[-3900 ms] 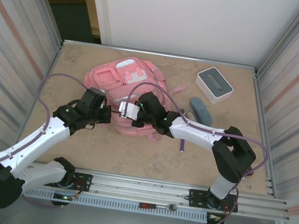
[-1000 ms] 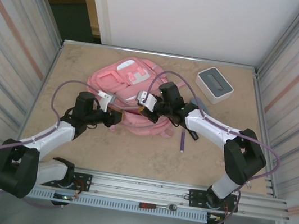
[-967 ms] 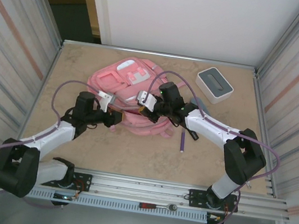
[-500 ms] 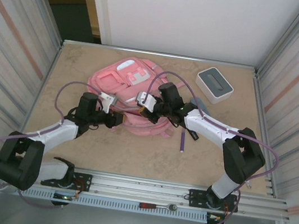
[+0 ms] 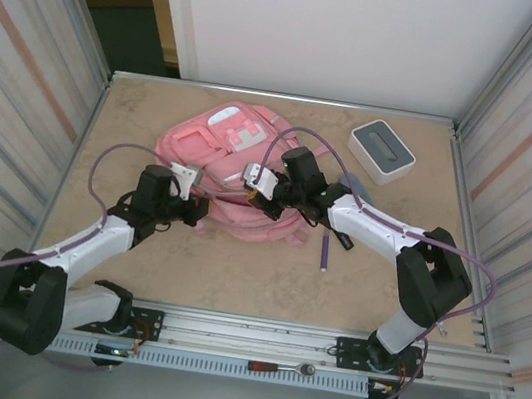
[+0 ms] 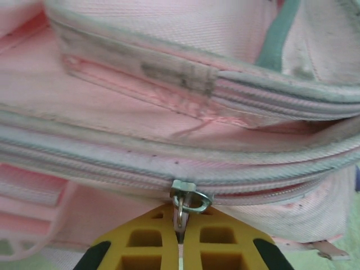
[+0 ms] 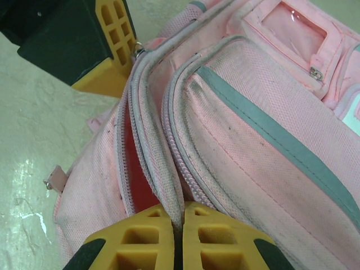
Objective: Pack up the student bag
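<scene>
The pink student bag (image 5: 229,148) lies flat in the middle of the table. At its near-left edge my left gripper (image 5: 199,211) is shut on the metal zipper pull (image 6: 188,199) of the main zip, and the yellow fingers (image 6: 152,242) meet around the pull's ring. My right gripper (image 5: 253,190) is shut on a fold of the bag's fabric rim (image 7: 177,197) between two zip lines. A red lining (image 7: 135,180) shows through the part-open zip. In the right wrist view the left gripper (image 7: 121,39) sits at the far end of that zip.
A white-and-grey box (image 5: 382,150) stands at the back right. A blue object (image 5: 358,192) lies partly under the right arm, and a purple pen (image 5: 325,254) lies near it. A ratchet wrench (image 5: 280,368) rests on the front rail. Ribbed walls close both sides.
My left gripper has closed on the zipper pull and come down slightly at the bag's edge. The right gripper has kept its hold and place.
</scene>
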